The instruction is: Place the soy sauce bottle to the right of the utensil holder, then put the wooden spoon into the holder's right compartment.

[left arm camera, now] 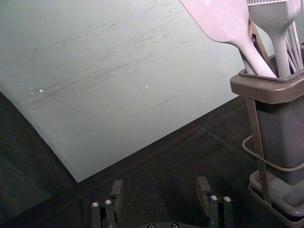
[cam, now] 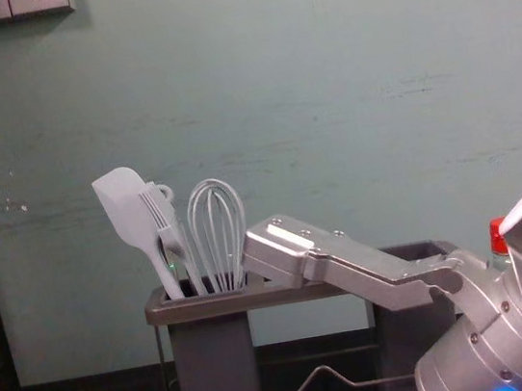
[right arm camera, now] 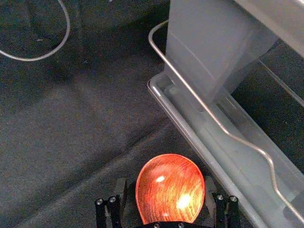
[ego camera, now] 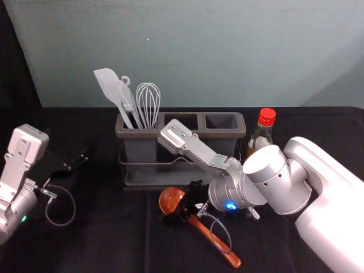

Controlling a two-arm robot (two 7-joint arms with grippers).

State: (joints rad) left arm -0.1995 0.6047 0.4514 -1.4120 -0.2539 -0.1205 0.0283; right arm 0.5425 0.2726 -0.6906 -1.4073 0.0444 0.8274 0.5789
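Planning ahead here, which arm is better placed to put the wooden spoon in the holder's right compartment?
Right, I'd say: the right gripper is open around the spoon, in front of the holder; the left gripper is off past the holder's left end.

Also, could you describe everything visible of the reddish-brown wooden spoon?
The glossy spoon shows wood grain, a round bowl and a straight handle. It lies on the black cloth before the grey utensil holder, handle slanting toward the robot's near right. The open right gripper has one finger each side of the bowl; contact is unclear.
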